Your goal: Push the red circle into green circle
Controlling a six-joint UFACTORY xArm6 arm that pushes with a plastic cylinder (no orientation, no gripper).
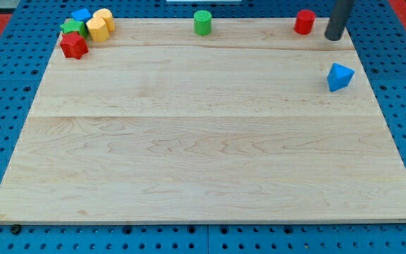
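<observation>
Red circle (304, 22) sits at the board's (203, 141) top edge, toward the view's right. It is a short upright cylinder, bright red, with a flat round top face a shade lighter than its side. It stands alone, touching no other block.

My tip (334, 37) is just beside it on the view's right, a small gap between them; the dark rod comes down from the view's top edge. The rod carries no claw, so nothing here is apart, together or clamped on anything.

Green circle (202, 22) stands at the same top edge near the middle, well apart from the red one and to its left in the view. It is an upright cylinder of like build.

Below my tip, near the right edge, lies a blue triangle (340, 76), apart from everything.

At the top left corner is a tight cluster: a red star (74, 46) lowest, a green block (72, 28) above it, a blue block (82, 15) at the back, and two yellow blocks (101, 25) side by side on the cluster's right. Their exact shapes are hard to make out.
</observation>
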